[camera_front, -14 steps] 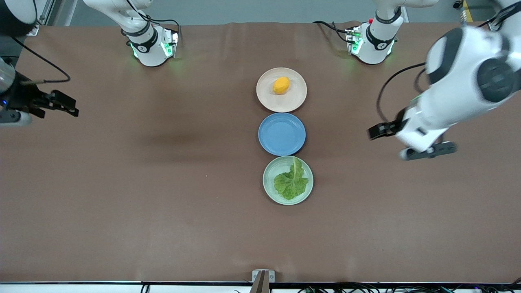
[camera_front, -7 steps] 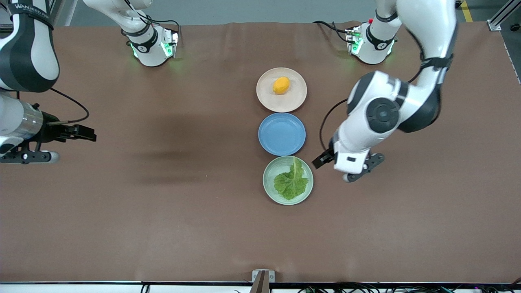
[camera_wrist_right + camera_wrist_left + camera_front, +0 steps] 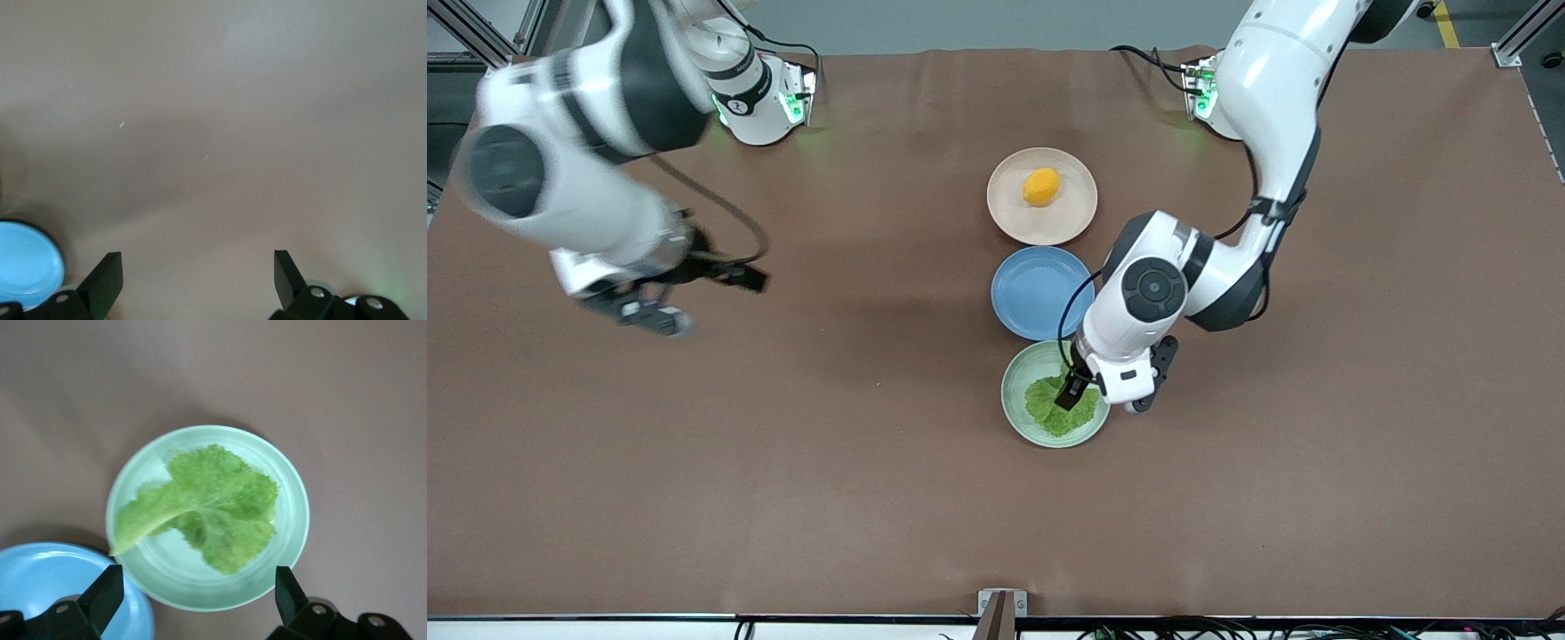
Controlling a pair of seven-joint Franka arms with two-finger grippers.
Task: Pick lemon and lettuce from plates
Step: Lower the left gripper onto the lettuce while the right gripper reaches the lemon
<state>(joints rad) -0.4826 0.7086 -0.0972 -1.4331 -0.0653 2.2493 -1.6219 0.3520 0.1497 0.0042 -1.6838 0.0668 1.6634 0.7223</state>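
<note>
Brown table: left gripper [image 3: 1069,391], jaws spread, partly hides lettuce [image 3: 1060,409]; right gripper [image 3: 729,277] blurred, jaws spread.

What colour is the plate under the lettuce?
Pale mint green plate, seen best in the left wrist view, under the lettuce.

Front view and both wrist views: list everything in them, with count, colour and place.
lemon: one, orange-yellow, on the cream plate.
lettuce: one leaf, green, on the mint plate.
cream plate: one, pinkish-cream, farthest from the front camera of the three plates.
blue plate: one, blue, between the other two plates, holds nothing.
mint plate: one, pale green, nearest to the front camera.
table: one, brown.
left hand: one, black fingers, open, over the lettuce.
right hand: one, black fingers, open, over bare table toward the right arm's end.
</note>
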